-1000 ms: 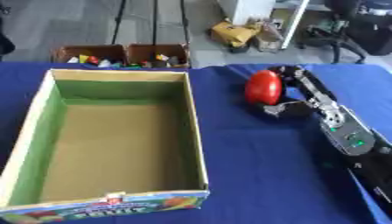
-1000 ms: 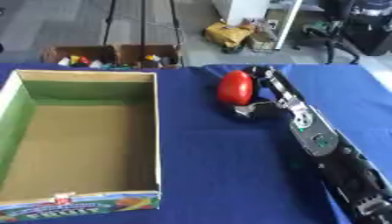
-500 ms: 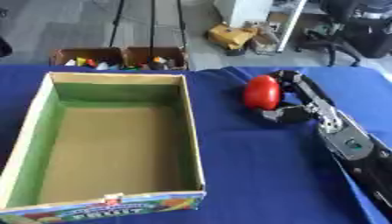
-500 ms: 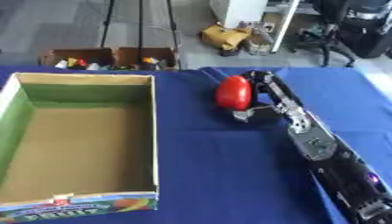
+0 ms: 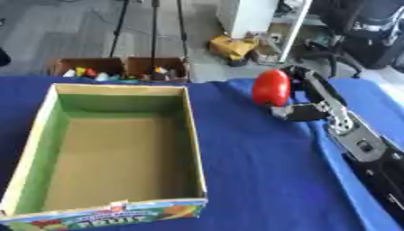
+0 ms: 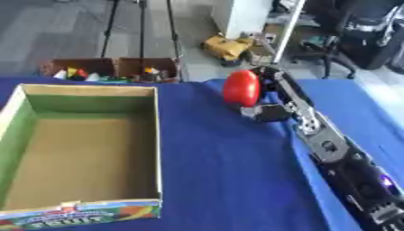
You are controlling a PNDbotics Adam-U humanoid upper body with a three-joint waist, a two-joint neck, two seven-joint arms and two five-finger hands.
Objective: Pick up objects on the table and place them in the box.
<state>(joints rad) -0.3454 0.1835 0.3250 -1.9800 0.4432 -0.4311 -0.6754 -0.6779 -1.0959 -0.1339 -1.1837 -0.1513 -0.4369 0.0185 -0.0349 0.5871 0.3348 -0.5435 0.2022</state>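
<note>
— Where's the red object?
— Right of the box, clasped in the right hand (fingers curled round it).
— Anything between?
— Only bare blue worktop.

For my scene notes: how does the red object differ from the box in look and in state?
The red object is small, rounded and glossy; the box is large, rectangular and open-topped, green and tan inside. The red object is held by the right robot hand; the box sits untouched and empty. Both are over the blue table.
</note>
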